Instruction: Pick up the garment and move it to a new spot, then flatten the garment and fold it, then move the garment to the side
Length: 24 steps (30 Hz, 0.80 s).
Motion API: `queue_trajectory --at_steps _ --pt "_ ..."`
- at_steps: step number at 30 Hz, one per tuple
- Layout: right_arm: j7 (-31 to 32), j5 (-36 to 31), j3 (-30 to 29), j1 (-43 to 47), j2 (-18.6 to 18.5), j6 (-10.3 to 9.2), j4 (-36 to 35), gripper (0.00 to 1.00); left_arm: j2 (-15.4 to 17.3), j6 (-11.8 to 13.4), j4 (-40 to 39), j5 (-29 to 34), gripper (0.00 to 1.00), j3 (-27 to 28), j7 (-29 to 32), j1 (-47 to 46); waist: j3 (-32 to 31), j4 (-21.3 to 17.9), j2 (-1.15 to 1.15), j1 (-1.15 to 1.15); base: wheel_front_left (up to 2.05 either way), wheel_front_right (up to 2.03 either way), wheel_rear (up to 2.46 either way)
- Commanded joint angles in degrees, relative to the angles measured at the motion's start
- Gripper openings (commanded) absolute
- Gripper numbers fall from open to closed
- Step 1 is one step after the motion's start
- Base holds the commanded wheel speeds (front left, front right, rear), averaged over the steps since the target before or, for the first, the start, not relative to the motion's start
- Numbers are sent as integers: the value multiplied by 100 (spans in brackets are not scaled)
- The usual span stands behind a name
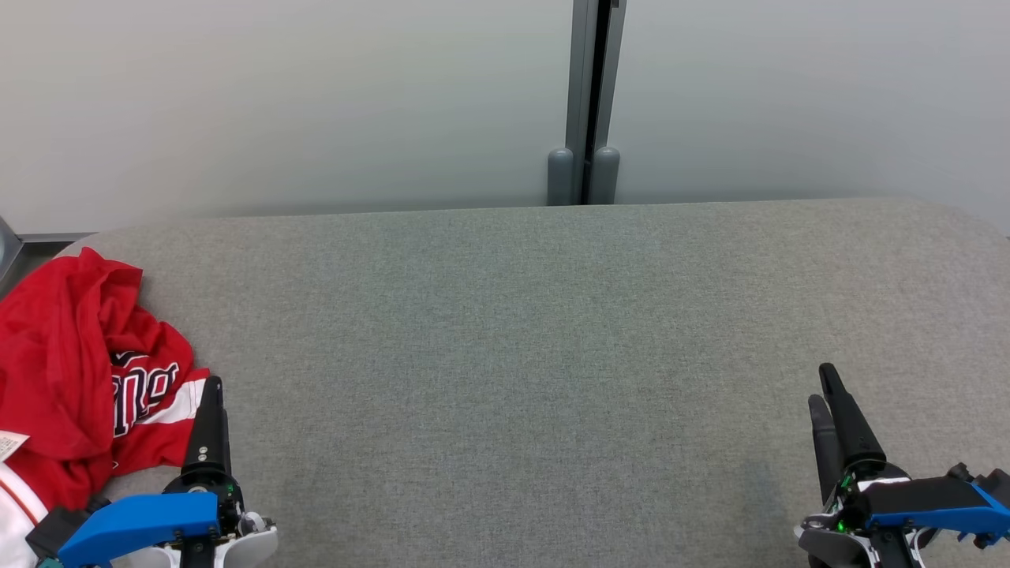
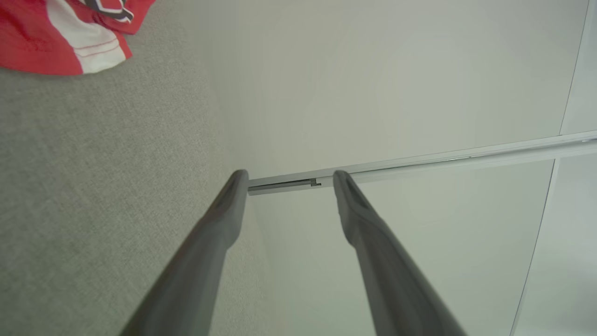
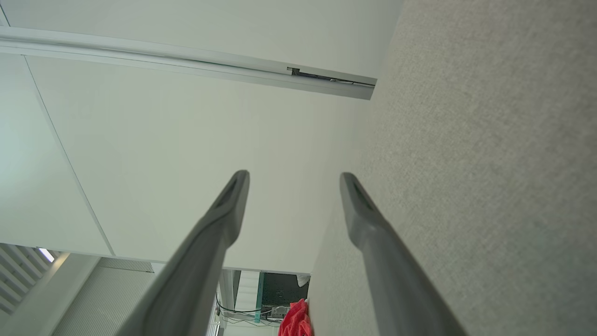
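Note:
A crumpled red garment [image 1: 71, 371] with white trim and dark lettering lies bunched at the left end of the grey fabric surface [image 1: 536, 355], partly over its edge. Its hem [image 2: 70, 37] shows in the top left of the left wrist view, and a bit of red cloth [image 3: 295, 321] at the bottom of the right wrist view. My left gripper [image 1: 211, 388] sits at the lower left, just right of the garment, open and holding nothing [image 2: 287, 179]. At the lower right, far from the garment, my right gripper [image 1: 822, 386] is open with nothing between its fingers [image 3: 294, 179].
A pale wall with a grey vertical post [image 1: 588, 102] stands right behind the surface's far edge. The surface's corners are rounded at the back left and back right. A white cloth edge [image 1: 14, 505] lies under the garment at the lower left.

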Motion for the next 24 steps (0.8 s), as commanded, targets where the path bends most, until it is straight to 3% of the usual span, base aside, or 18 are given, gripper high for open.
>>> queue_trajectory --at_steps 1,24 --pt "-77 -178 35 -34 -29 5 -143 100 48 -5 -149 215 100 -4 -75 -169 1 3 0 0 0 0 0" --pt "-579 -2263 181 23 -48 8 -609 100 62 338 -619 2912 100 -342 -576 -143 8 52 0 0 0 0 0"
